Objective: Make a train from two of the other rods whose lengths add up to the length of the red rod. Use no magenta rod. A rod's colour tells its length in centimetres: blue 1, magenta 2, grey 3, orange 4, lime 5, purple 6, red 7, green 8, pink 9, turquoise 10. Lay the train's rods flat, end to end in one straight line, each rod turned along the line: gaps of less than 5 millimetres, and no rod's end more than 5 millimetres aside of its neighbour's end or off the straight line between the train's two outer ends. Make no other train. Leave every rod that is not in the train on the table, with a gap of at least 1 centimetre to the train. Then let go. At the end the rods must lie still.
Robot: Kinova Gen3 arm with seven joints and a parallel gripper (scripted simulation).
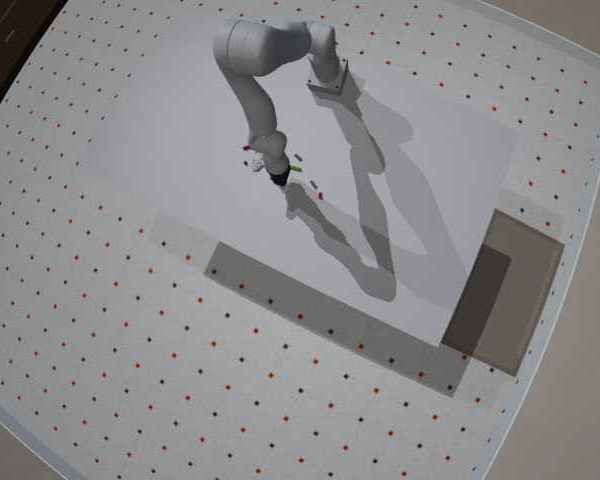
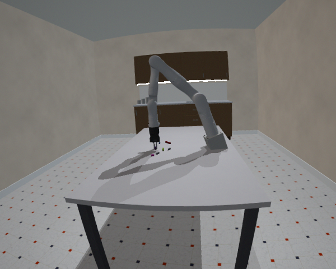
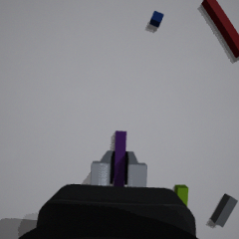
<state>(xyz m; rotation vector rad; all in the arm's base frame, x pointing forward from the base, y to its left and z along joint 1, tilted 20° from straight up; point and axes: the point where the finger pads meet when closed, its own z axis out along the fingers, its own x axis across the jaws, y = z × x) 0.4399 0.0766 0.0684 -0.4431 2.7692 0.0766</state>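
Between the two pale fingers of the pincer (image 3: 119, 174), a slim purple rod (image 3: 119, 149) is clamped, its long axis pointed toward 12 o'clock in the wrist view, over the grey tabletop (image 3: 75, 90). A small blue cube-like rod (image 3: 156, 19) and a long red rod (image 3: 221, 25) are seen toward 1 o'clock.

Smooth grey arm (image 1: 253, 98), black wrist
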